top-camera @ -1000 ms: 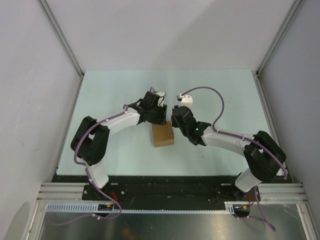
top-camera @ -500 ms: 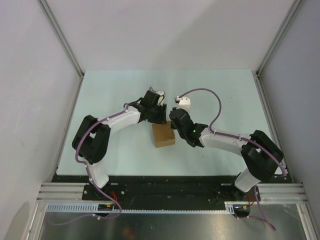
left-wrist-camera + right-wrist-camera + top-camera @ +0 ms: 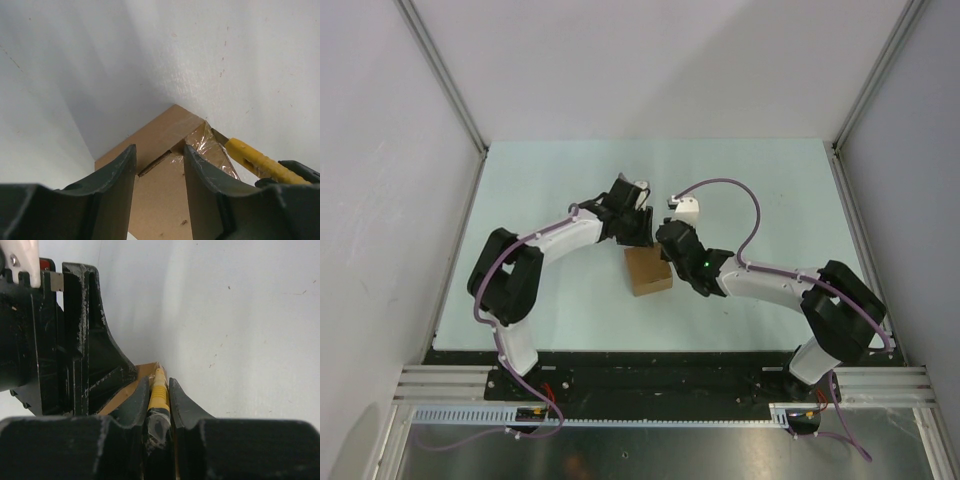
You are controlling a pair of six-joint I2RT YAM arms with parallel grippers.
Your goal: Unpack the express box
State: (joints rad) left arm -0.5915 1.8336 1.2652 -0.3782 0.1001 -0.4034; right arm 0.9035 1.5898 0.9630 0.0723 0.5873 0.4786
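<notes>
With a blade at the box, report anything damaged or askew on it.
The clear tape on the express box is crumpled near its far corner, and a dark slit gapes along the flap seam beside it. The yellow cutter in the right tool points there, so this looks like cutting, not mishap.

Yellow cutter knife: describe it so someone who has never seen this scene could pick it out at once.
Near the middle of the pale green table sits a small brown express box. At its taped corner the right gripper clamps a slim cutter knife, blade tip at the clear tape. It is the only yellow thing there.
</notes>
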